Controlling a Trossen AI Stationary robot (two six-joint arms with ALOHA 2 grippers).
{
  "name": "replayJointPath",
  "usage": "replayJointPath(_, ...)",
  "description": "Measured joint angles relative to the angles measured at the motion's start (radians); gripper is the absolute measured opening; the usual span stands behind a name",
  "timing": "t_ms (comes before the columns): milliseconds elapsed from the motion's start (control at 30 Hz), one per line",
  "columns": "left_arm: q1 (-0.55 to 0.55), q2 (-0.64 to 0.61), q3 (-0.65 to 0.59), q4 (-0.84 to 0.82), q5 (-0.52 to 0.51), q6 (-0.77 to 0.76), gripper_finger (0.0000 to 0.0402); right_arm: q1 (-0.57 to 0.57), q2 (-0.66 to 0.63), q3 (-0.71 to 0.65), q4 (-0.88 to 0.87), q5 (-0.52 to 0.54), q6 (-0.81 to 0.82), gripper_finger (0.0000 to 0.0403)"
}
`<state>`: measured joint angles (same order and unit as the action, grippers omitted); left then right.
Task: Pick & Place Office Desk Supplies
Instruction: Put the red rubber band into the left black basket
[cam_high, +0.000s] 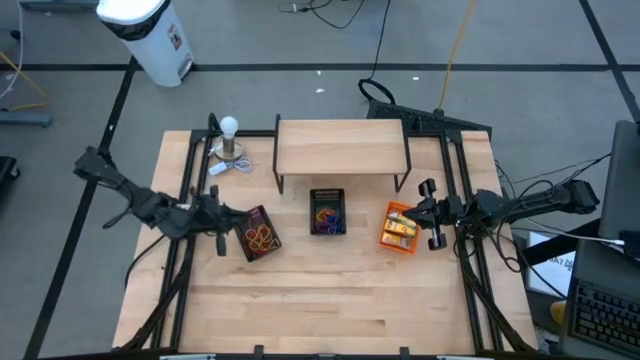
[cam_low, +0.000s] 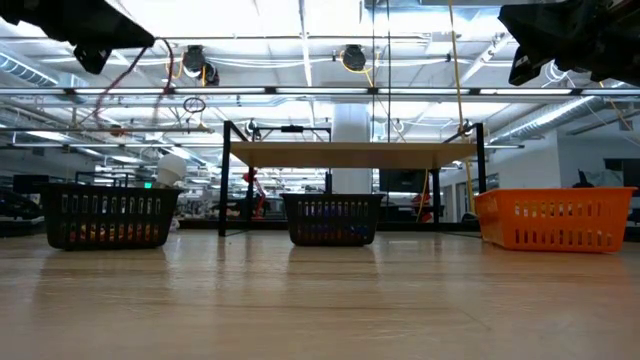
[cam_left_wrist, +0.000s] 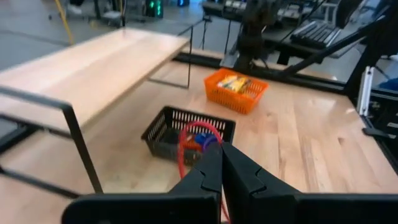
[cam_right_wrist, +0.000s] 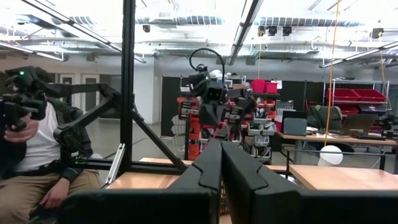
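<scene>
Red band: thin loop, dangling from clenched left pincer above black bin. Right pincer clenched empty, beside orange bin of yellow packets.

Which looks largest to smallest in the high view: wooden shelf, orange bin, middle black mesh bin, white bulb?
1. wooden shelf, clearly largest.
2. orange bin and middle black mesh bin: footprints look alike, so no ranking.
3. white bulb, smallest.
</scene>
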<state>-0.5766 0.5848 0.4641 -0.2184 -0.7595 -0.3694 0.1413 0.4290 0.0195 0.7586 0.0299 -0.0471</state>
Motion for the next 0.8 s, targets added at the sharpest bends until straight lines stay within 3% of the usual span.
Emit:
replayJointPath(467, 0.0, 0.166, 0.001, -0.11, 0.003, -0.21, 0.0, 0.0, 0.0, 0.0, -0.003, 0.0, 0.001, 0.0004)
replayJointPath(800, 0.012, 0.23, 0.001, -0.263, 0.105, -0.411, 0.0, 0.0, 0.0, 0.0, -0.006, 0.0, 0.001, 0.0004)
